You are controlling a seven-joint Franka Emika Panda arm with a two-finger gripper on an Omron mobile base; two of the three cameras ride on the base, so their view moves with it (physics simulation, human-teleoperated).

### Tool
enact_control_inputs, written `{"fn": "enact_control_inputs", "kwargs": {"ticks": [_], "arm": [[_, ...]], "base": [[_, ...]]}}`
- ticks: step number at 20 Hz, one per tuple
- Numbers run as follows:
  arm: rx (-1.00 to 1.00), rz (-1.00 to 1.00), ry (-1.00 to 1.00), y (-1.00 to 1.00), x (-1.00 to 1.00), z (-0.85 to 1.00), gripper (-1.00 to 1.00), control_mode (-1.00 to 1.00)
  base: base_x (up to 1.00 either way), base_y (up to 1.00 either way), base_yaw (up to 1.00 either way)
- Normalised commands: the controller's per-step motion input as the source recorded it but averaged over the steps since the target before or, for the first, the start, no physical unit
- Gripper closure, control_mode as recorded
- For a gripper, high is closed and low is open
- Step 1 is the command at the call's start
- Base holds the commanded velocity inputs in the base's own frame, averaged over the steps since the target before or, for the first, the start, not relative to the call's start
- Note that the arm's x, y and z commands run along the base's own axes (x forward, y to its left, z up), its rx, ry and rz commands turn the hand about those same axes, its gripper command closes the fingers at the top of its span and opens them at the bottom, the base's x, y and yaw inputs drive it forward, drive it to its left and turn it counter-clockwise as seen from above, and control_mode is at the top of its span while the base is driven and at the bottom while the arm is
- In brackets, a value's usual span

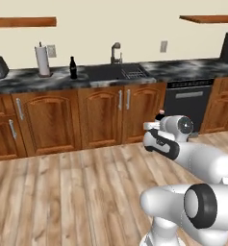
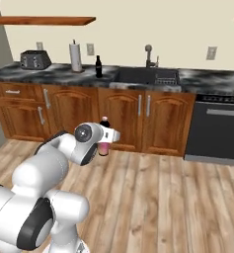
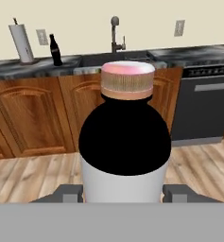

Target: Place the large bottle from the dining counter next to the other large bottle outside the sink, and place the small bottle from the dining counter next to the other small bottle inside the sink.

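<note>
Wooden floor (image 1: pixel 62 192): a wide bare stretch is seen between the robot and the desk; it must be crossed before anything can be put down.
Desk (image 2: pixel 59 73): the marbled top over brown cabinets is well apart from the arm, with the sink (image 2: pixel 138 75) set in its middle.
Dishwasher (image 2: pixel 219 128): it stands right of the sink cabinets and is judged not to be in the way.
Large bottle (image 3: pixel 125 142): it is held upright in the claw (image 3: pixel 125 194), above the floor and far from the desk; it should be kept upright while carried.
Claw: the fingers are closed on both sides of the large bottle.
Paper towel roll (image 2: pixel 76 57): it stands near the goal on its left and should not be knocked.
Other large bottle (image 2: pixel 98 66): it stands just left of the sink, outside it; the held one should be set beside it without touching.
</note>
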Motion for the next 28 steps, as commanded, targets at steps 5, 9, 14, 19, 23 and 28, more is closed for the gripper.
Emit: {"fn": "enact_control_inputs", "kwargs": {"ticks": [5,9,14,19,23,28], "arm": [[0.00,0.00,0.00,0.00,0.00,0.00,1.00,1.00],[0.00,0.00,0.00,0.00,0.00,0.00,1.00,1.00],[0.00,0.00,0.00,0.00,0.00,0.00,1.00,1.00],[0.00,0.00,0.00,0.00,0.00,0.00,1.00,1.00],[0.00,0.00,0.00,0.00,0.00,0.00,1.00,1.00],[0.00,0.00,0.00,0.00,0.00,0.00,1.00,1.00]], "base": [[1.00,-0.22,0.19],[1.00,-0.07,0.21],[1.00,-0.10,0.20],[1.00,-0.07,0.19],[1.00,0.00,0.15],[0.97,0.03,0.13]]}}
